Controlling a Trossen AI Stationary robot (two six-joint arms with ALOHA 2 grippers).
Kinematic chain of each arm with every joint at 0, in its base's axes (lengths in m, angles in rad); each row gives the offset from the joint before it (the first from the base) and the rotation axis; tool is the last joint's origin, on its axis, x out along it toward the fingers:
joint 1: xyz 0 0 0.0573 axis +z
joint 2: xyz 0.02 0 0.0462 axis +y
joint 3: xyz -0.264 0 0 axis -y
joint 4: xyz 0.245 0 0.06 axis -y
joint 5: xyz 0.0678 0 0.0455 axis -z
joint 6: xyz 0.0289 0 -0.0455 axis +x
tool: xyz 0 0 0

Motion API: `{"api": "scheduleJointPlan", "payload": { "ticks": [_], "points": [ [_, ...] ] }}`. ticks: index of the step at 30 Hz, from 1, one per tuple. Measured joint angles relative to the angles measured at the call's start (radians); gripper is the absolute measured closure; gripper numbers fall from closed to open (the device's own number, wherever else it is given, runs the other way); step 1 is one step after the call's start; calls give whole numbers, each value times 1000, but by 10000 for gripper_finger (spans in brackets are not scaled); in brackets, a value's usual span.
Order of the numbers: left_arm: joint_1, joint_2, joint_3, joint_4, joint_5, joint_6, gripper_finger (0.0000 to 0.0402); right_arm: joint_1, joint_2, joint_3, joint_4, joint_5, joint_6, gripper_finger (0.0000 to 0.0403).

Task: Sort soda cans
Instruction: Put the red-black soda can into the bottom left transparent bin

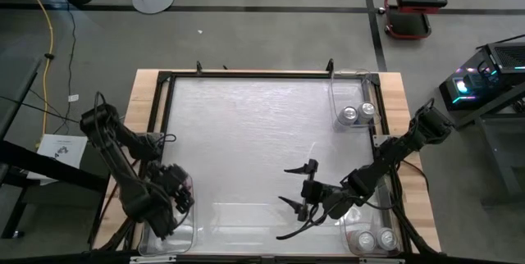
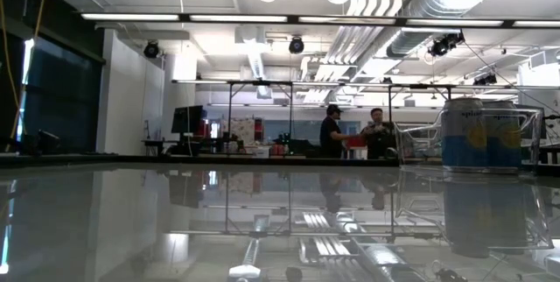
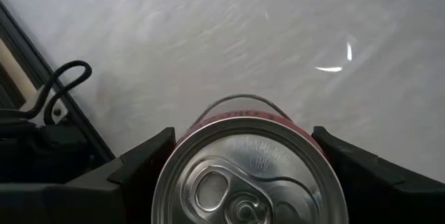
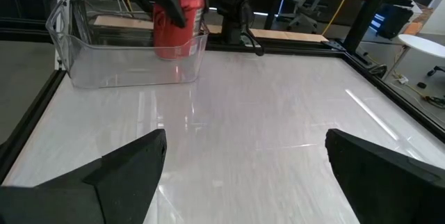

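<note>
My left gripper (image 1: pixel 176 192) is at the near left corner, part open around a red soda can (image 3: pixel 254 175) with a silver top, inside the clear bin (image 1: pixel 164 235) there. The right wrist view also shows this can (image 4: pixel 179 22) in that bin (image 4: pixel 104 64). My right gripper (image 1: pixel 297 188) is open and empty above the table's near middle. Two silver cans (image 1: pixel 357 114) stand in a clear bin at the far right. Two more silver cans (image 1: pixel 374 239) stand in a bin at the near right. My left gripper does not grip the red can yet: its two fingers are apart, one on each side of the can's top. The fingers (image 3: pixel 142 165) come from above, pointing down. The can is upright, its lower part inside the bin; whether it stands on the bin's floor I cannot tell.
A black frame (image 1: pixel 246 75) runs round the white table top. The low view shows the silver-blue cans (image 2: pixel 477 133) in their clear bin at the right, and people stand far off in the room behind. The table's middle (image 1: pixel 254 133) is bare.
</note>
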Motion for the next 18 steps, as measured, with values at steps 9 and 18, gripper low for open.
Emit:
{"api": "scheduleJointPlan", "payload": {
  "ticks": [9, 18],
  "points": [
    [-50, 126, 0, -3, -71, -52, 106, 0, 0, 0, 0, 0, 1, 20],
    [-76, 207, 0, -4, -77, -82, 106, 0, 0, 0, 0, 0, 4, 20]
  ]
}}
